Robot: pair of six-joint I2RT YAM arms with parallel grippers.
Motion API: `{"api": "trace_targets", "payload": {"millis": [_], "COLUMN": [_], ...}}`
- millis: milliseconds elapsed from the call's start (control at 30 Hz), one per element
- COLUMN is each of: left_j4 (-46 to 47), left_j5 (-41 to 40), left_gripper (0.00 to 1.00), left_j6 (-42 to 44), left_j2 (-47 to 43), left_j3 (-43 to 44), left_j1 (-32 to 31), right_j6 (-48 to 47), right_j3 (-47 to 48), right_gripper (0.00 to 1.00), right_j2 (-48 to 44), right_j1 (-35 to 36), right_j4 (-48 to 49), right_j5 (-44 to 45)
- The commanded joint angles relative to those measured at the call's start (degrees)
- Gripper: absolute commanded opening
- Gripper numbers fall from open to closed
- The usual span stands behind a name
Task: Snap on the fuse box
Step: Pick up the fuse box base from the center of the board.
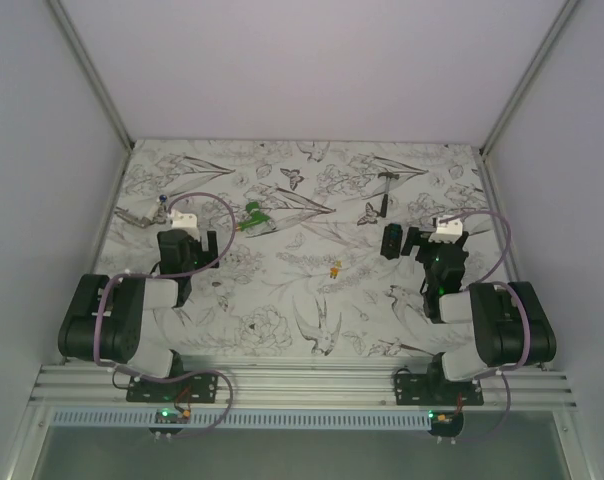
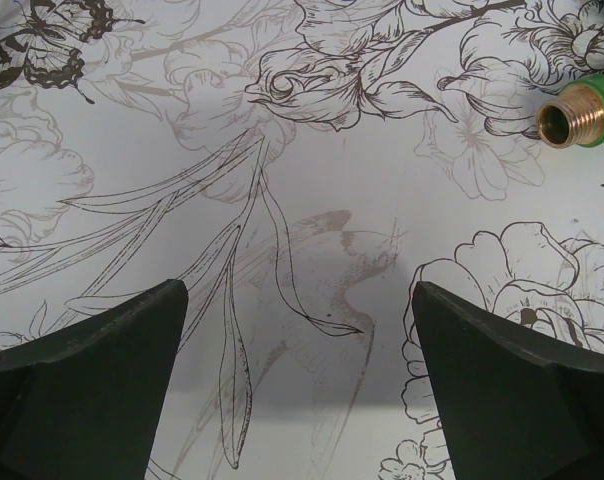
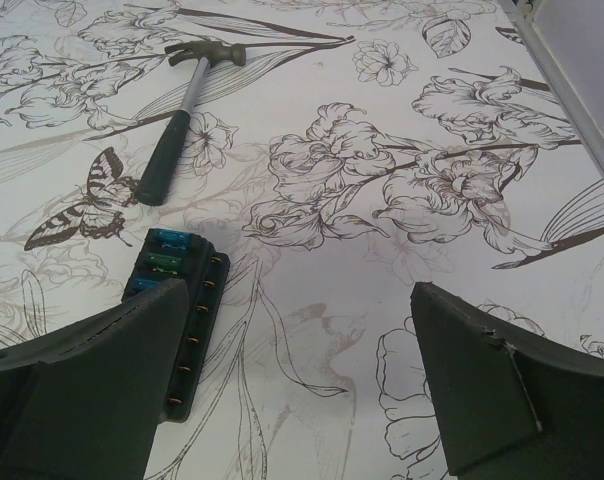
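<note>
Floral-print table (image 1: 282, 300) inside white walls. My left gripper (image 2: 300, 290) and right gripper (image 3: 297, 290) both stand spread wide, holding nothing. The fuse box (image 3: 197, 300) lies flat at the right gripper's 9 o'clock. I judge it light, stiff and slick, so I'd pinch its long sides and spare the terminals. The hammer (image 3: 182, 110) at its 12 o'clock isn't in the way, and the green fitting (image 2: 577, 110) is well apart.

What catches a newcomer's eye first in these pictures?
A floral-printed table cover fills both wrist views. On its right side a small hammer lies beyond the black fuse box, which sits beside the open right gripper. A green fitting with a brass thread lies to the right of the open left gripper.
</note>
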Motion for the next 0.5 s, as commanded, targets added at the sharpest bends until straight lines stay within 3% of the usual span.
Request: {"api": "trace_targets", "payload": {"millis": [0,200,333,467], "left_j4": [1.6,1.6,-1.5,-17.8], "left_j5": [1.1,1.3,2.0,-2.2], "left_gripper": [1.00,1.00,1.00,1.00], "left_j6": [0.7,0.7,1.2,-1.2], "left_j2": [0.5,0.6,-0.8,-4.8], "left_j3": [0.5,0.5,1.8,7.8], "left_j1": [0.4,0.5,0.4,0.2], "right_j6": [0.5,0.1,0.6,5.2], "right_j3": [0.9,2.1,11.5,18.6], "right_gripper": [0.99,0.99,0.99,0.99], "right_j2": [0.2,-1.1,-5.0,-7.9], "right_j1": [-0.2,-0.1,0.4,1.9], "right_j4": [0.6,-2.7,-22.5,-37.8], "right_j5": [-0.6,-1.5,-1.2,0.3]}}
